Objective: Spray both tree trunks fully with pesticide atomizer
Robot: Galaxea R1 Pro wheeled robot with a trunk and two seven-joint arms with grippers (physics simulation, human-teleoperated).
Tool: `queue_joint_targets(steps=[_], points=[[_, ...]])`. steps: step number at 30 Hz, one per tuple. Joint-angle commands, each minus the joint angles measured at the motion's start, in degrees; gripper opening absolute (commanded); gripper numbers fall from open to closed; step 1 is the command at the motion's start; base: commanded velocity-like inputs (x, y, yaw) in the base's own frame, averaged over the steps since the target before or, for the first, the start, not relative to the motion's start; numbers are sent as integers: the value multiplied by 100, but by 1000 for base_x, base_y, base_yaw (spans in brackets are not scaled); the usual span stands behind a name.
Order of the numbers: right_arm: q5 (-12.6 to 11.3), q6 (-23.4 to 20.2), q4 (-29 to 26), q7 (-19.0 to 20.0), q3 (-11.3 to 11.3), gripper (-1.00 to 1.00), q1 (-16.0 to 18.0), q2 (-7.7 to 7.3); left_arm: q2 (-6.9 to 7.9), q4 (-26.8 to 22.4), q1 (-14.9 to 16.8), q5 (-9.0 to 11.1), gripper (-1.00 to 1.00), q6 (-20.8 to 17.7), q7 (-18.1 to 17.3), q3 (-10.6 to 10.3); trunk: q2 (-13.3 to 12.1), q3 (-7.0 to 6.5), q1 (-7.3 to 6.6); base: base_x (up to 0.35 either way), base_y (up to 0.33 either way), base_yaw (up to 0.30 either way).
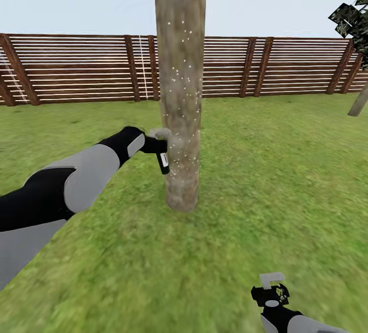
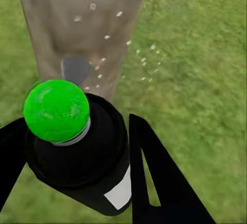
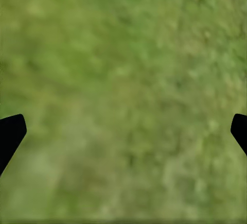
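So you've got the lawn (image 1: 286,180) taking up most of the head view, with the brown slatted fence (image 1: 76,67) running along the back and pale sky above it. Dead centre stands the tree trunk (image 1: 180,88), grey-brown and mottled, already dotted with little white specks of pesticide (image 1: 180,75) from up high down to near its base. A dark bit of foliage (image 1: 352,11) pokes in at the top right corner, with another leaning trunk (image 1: 359,102) below it.

Your left arm (image 1: 61,190) reaches in across the grass toward the trunk, and your left hand (image 1: 145,144) is gripping the pesticide atomizer (image 1: 162,157), which sits just beside the trunk's left side, low down, green ball on top and black body tilted below. From the left wrist camera you can see the black bottle (image 2: 82,157) clamped between the fingers (image 2: 154,177), a bright green ball (image 2: 56,109) over it, specks floating in front of the trunk.

Your right hand (image 1: 271,292) hangs low at the bottom right over the grass, spread wide and holding nothing; its two fingertips (image 3: 10,134) sit far apart in the right wrist camera.
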State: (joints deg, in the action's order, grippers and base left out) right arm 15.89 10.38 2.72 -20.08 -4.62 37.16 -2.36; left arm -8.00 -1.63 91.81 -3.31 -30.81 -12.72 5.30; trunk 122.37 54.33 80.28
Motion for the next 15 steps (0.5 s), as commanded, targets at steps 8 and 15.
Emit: queue_joint_targets(steps=[8,15], points=[[54,43,27,-22,-48,100,10,5,44,-13,-1278,-55,-100,1389,-11,51,3,4,-2,0,0,0],[54,52,27,-22,-45,100,10,20,51,-12,-2367,-46,-100,2377,-6,54,3,4,-2,0,0,0]])
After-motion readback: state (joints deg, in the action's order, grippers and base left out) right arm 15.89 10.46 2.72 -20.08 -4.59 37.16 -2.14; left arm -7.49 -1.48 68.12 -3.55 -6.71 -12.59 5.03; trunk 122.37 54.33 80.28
